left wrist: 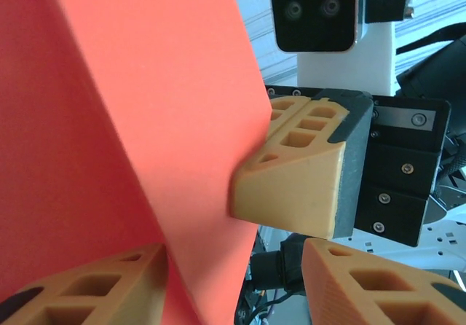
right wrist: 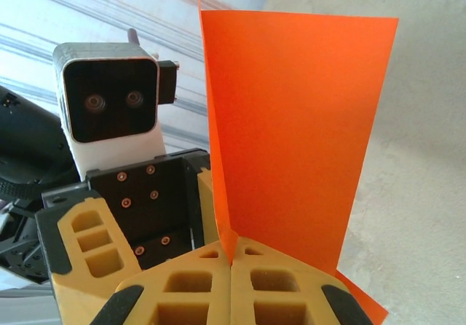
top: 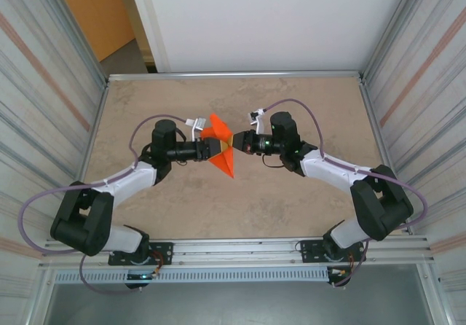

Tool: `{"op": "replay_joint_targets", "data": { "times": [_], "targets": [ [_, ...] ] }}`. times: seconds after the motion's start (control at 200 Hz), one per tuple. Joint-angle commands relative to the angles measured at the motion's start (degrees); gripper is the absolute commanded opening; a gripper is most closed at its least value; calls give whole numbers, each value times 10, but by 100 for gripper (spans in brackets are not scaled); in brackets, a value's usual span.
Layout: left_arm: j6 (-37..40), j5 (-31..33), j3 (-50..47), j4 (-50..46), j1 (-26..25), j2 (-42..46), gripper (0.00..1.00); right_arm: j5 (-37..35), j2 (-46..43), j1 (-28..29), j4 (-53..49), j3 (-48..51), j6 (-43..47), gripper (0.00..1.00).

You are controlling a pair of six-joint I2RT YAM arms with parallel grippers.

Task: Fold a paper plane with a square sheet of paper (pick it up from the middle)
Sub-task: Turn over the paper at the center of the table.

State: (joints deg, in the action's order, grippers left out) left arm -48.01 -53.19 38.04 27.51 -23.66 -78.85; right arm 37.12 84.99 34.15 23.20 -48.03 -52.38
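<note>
The square sheet of paper (top: 220, 150) is bright orange, creased along its middle, and held upright above the table's centre between the two arms. My right gripper (right wrist: 231, 256) is shut on the paper's crease, and the sheet (right wrist: 298, 135) rises from its joined fingertips. In the left wrist view the same right gripper (left wrist: 239, 186) presses into the paper's edge (left wrist: 145, 121). My left gripper (left wrist: 233, 274) faces it with its jaws apart around the lower part of the sheet. Its left finger (left wrist: 87, 288) lies against the paper; the right finger (left wrist: 378, 288) stands clear of it.
The beige table (top: 291, 208) is boxed in by striped, curtain-like walls (top: 422, 84) on both sides and a white panel (top: 277, 19) at the back. A dull orange-brown wall panel (top: 87, 12) stands at the back left. A metal rail (top: 240, 248) runs along the near edge.
</note>
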Motion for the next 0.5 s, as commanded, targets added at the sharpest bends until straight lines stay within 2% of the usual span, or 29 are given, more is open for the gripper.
{"op": "replay_joint_targets", "data": {
  "times": [0.0,0.411,0.496],
  "targets": [
    [23,-20,10,27,-2,10,49,16,-18,-8,35,9,-28,3],
    [31,-25,7,47,-4,17,30,38,-16,-14,60,8,-59,10],
    [32,-23,6,47,-4,17,26,38,-19,-16,60,10,-62,14]
  ]
}}
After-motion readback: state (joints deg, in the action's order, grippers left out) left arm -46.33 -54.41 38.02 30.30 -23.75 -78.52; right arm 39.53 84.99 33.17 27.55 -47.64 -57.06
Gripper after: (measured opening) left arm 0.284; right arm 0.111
